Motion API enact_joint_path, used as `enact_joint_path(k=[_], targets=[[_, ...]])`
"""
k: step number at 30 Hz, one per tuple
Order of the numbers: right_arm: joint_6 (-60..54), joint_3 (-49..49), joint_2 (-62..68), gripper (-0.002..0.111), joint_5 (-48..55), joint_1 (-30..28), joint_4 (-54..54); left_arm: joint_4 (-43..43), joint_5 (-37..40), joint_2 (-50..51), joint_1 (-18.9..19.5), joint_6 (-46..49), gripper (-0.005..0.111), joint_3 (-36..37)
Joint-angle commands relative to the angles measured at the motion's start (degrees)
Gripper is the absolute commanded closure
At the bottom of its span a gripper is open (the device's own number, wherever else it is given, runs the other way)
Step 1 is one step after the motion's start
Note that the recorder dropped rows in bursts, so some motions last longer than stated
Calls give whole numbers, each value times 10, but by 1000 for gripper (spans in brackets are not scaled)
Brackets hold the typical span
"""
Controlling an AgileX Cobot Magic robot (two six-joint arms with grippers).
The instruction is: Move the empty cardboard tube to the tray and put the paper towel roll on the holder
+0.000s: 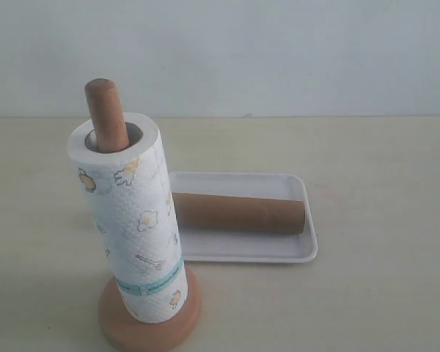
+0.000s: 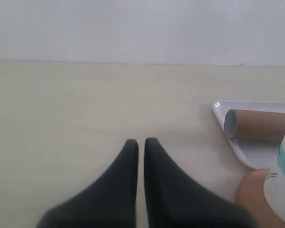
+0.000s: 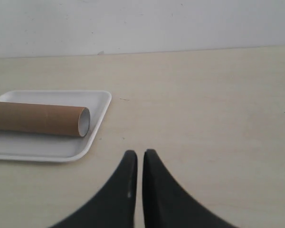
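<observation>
The brown cardboard tube (image 1: 238, 213) lies on its side in the white tray (image 1: 293, 253). The paper towel roll (image 1: 132, 220) stands threaded over the wooden holder (image 1: 106, 114), whose dowel top sticks out above it and whose disc base (image 1: 143, 334) shows below. Neither gripper appears in the exterior view. My left gripper (image 2: 141, 141) is shut and empty over bare table, with the tube (image 2: 261, 126), tray (image 2: 223, 114) and roll (image 2: 282, 185) off to one side. My right gripper (image 3: 137, 153) is shut and empty beside the tray (image 3: 97, 135) and tube (image 3: 38, 118).
The pale beige table (image 1: 381, 161) runs back to a light grey wall (image 1: 279, 51). Nothing else stands on it.
</observation>
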Motion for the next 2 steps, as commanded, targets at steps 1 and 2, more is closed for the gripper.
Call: enact_joint_path(k=[1,2], targets=[[-1,0,-3,104,-2,-4,-4,1,0,-2,2,2,103,2],[-1,0,-3,104,-2,-4,-4,1,0,-2,2,2,103,2]])
